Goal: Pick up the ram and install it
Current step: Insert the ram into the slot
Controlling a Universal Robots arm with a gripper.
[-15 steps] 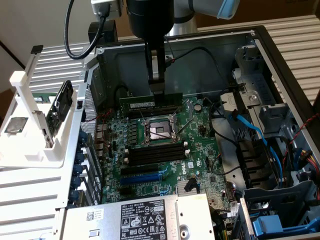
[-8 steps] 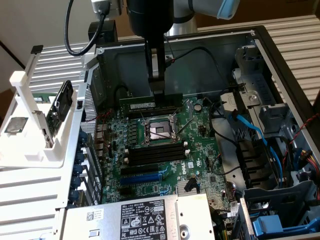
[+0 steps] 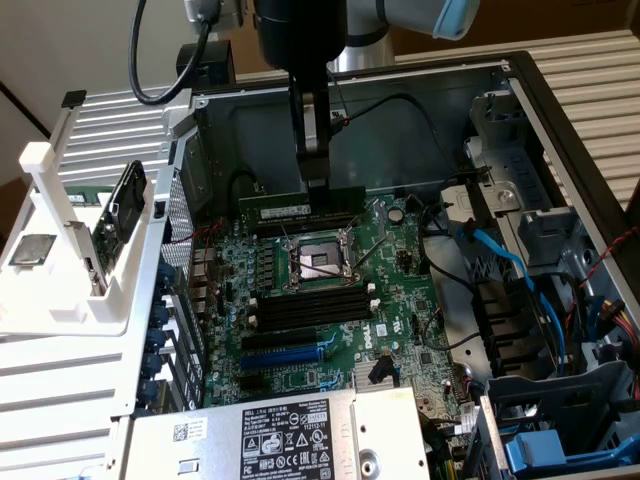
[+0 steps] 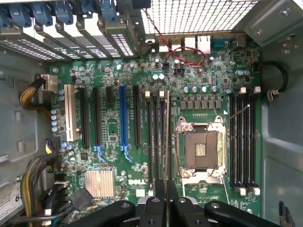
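We hold ram [image 3: 300, 209] pinched edge-up in nearly closed pincer [image 3: 317, 192], above memory slots [image 3: 300, 228] beside CPU socket [image 3: 318, 262], not yet seated. Install step in hand. We judge stick needs lining up with slot.

We read the white DELL lettering [image 4: 137, 181] on the green motherboard [image 4: 203, 71], beside the finned heatsink [image 4: 99, 183]. The black label [image 3: 285, 440] on the silver power supply [image 3: 395, 415] carries white print we cannot make out, and neither can we read the white strip on the ram [image 3: 300, 209].
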